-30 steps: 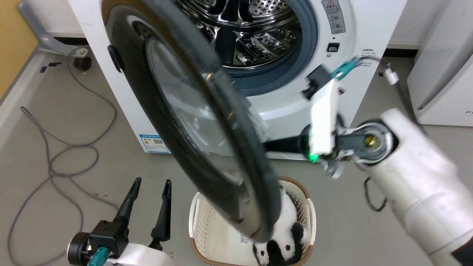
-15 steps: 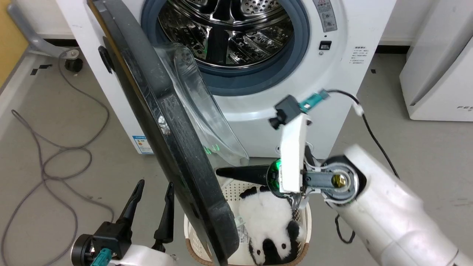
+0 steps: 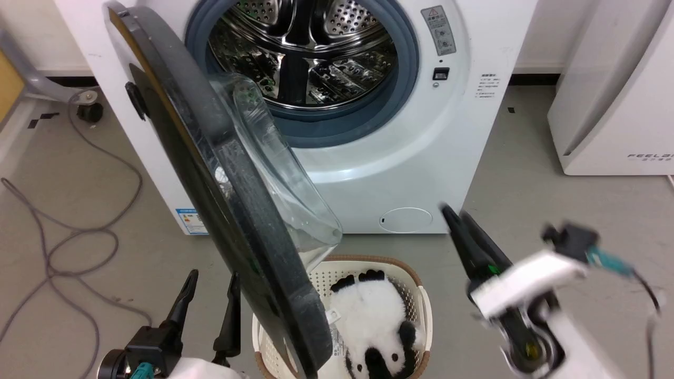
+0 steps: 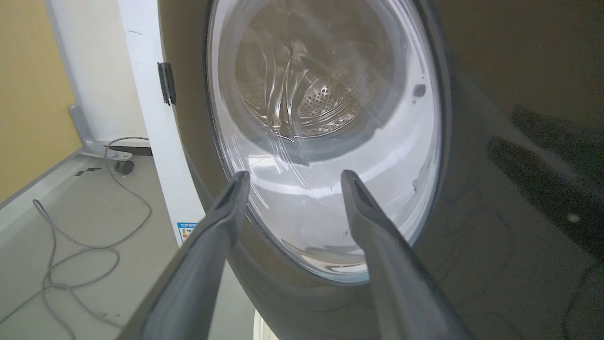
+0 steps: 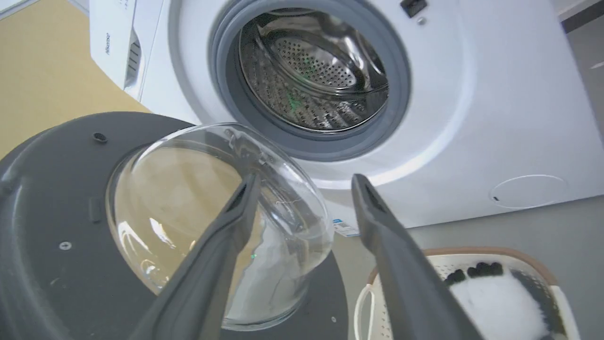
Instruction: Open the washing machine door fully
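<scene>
right gripper (image 3: 454, 213): off the door and away! Half a second ago it sat by the glass bowl; now it hangs low right in the head view, blurred and well apart from the door. Fingers apart, nothing between them.
door (image 3: 247, 237): swung wider. A second ago it crossed the drum mouth; now it stands almost edge-on at the washer's left side, hinged there, with its glass bowl (image 3: 279, 184) bulging toward the drum.
left gripper (image 3: 215, 275): same low-left spot as before, just beside the door's outer face, not touching it. Fingers spread, empty.
washer (image 3: 463, 131): drum (image 3: 300, 52) open to view, grey gasket (image 3: 342, 126) around it, oval cap (image 3: 405, 219) low on the front, blue sticker (image 3: 189, 221) near the lower left corner.
basket (image 3: 421, 300): on the floor before the washer, panda toy (image 3: 368, 316) inside; the door's lower edge hangs in front of its left side.
floor (image 3: 526, 210): plain grey, with a loose cable (image 3: 79, 231) looping at left.
room: white appliance (image 3: 605, 105) at right, yellow wall (image 4: 28, 94) at left.
</scene>
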